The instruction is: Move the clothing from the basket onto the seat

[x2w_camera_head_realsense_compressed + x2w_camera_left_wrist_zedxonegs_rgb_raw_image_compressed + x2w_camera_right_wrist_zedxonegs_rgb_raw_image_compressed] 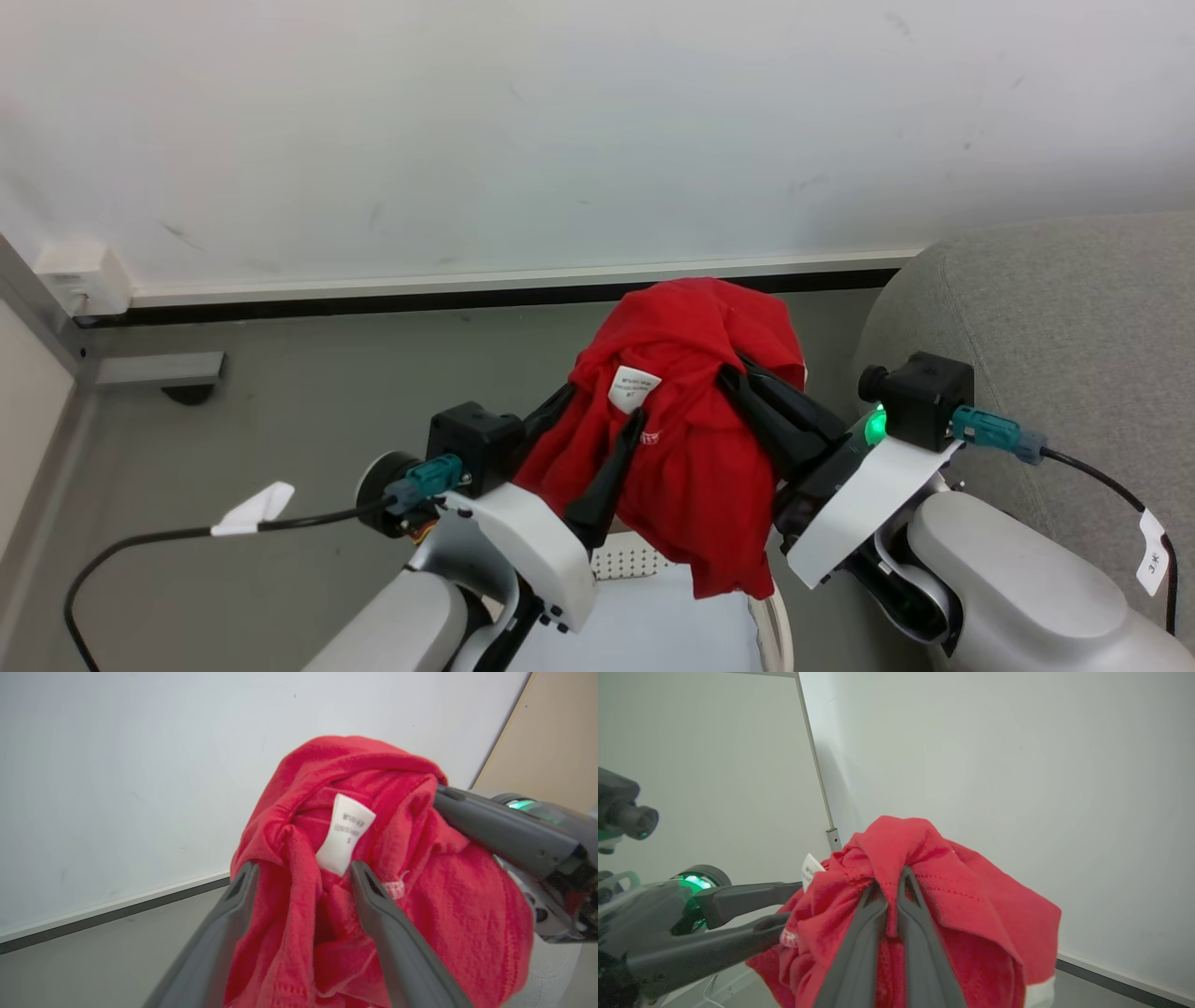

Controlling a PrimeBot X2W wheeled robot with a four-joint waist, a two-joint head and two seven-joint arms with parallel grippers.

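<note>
The clothing (pixel 691 439), bright red with a small white label (pixel 345 835), hangs bunched in the air between my two grippers, above the basket (pixel 630 562). My right gripper (pixel 892 879) is shut on a fold at the top of the clothing. My left gripper (pixel 303 870) stands open, its two dark fingers apart, with a thick bunch of the red fabric and the label between them. The cream perforated wall and rim of the basket show below the hanging cloth. The grey seat (pixel 1055 308) is at the right, beside my right arm.
A pale blue-white sheet (pixel 653 625) lies inside the basket. A white wall with a dark baseboard (pixel 373 303) runs behind. Grey floor (pixel 299 401) spreads to the left, with a white box (pixel 84 278) in the corner. Cables trail from both wrists.
</note>
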